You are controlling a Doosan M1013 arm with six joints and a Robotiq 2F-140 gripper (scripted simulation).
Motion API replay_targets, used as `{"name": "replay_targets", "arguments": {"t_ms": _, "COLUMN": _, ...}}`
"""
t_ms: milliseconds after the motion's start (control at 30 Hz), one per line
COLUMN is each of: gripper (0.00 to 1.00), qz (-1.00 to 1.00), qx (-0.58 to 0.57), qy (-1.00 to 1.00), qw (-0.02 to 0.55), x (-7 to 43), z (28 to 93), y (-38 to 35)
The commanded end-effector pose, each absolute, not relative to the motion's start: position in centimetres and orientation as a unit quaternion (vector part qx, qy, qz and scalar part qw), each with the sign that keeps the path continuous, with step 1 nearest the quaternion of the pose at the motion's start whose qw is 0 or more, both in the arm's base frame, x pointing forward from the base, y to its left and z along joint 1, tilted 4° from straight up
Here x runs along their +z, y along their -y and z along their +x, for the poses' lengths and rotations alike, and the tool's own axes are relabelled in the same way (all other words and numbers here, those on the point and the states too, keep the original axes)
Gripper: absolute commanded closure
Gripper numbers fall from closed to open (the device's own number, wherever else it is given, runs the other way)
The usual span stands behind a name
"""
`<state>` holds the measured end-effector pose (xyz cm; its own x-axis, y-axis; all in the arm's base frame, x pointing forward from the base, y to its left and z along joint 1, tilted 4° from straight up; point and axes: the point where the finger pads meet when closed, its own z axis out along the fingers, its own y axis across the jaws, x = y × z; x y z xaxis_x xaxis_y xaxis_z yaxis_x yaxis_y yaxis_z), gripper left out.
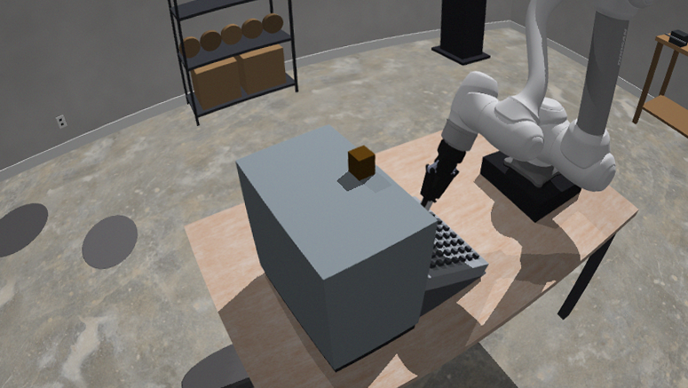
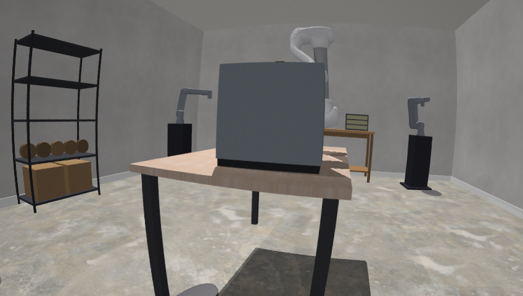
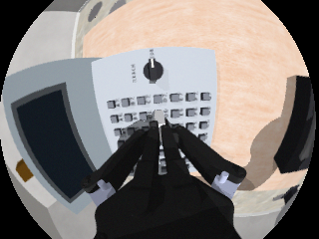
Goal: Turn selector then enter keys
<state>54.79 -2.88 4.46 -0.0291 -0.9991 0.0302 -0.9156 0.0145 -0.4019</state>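
Observation:
The machine is a grey box (image 1: 334, 234) on the wooden table, with a sloped keypad (image 1: 450, 250) of dark keys at its front. In the wrist view the pale keypad panel (image 3: 159, 106) shows rows of grey keys and a black selector knob (image 3: 154, 70) above them. No key looks lit. My gripper (image 3: 159, 117) is shut, its fingertips together low over the middle keys of the second row, below the selector. In the top view the gripper (image 1: 426, 202) points down at the far end of the keypad. The printed key names are too small to read.
A small brown cube (image 1: 361, 162) sits on top of the machine. The arm's black base (image 1: 529, 184) stands on the table to the right of the keypad. The machine's dark screen (image 3: 50, 135) shows left of the panel. The exterior camera sees only the machine's back (image 2: 269, 113).

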Motion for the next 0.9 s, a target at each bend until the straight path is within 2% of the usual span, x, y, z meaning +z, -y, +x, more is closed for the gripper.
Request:
{"name": "replay_targets", "arguments": {"t_ms": 0, "gripper": 1.0, "qz": -0.684, "qx": -0.158, "qy": -0.7, "qw": 0.133, "x": 4.46, "z": 54.79, "y": 2.87}}
{"name": "replay_targets", "arguments": {"t_ms": 867, "gripper": 1.0, "qz": -0.684, "qx": -0.158, "qy": -0.7, "qw": 0.133, "x": 3.77, "z": 55.1, "y": 2.9}}
